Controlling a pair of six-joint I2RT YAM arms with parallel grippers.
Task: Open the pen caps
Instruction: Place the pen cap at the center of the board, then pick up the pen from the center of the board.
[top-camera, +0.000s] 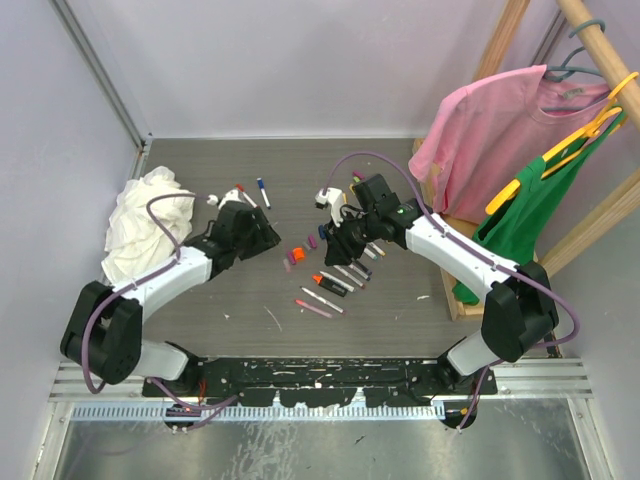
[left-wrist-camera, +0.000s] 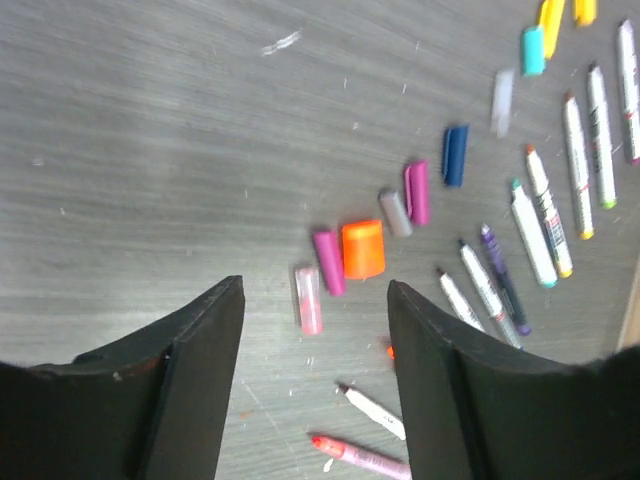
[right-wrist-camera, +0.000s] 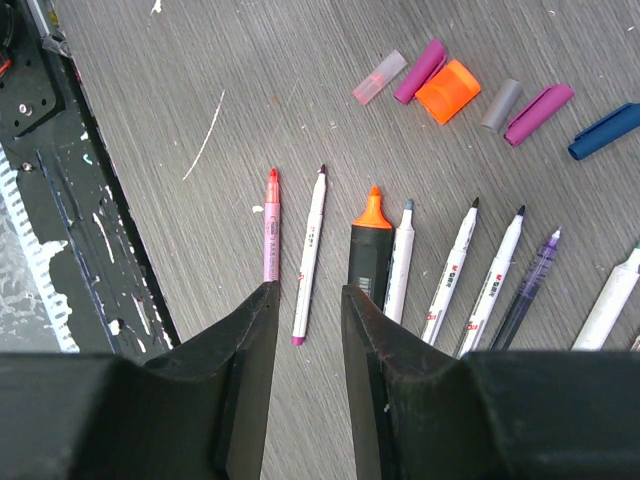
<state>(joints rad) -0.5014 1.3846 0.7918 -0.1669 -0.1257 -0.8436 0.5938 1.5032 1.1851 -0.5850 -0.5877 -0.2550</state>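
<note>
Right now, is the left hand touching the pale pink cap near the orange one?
Apart. The left wrist view shows grey table between the pale pink cap and each finger of the open left hand.

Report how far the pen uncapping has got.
Not finished: a row of pens lies with bare tips, and pulled caps such as the orange cap lie beside it. In hand: nothing. The left tool is open above the caps, and the right tool hangs empty over the pens. Left: a red cap and a blue cap appear to be on two pens near the rag.
</note>
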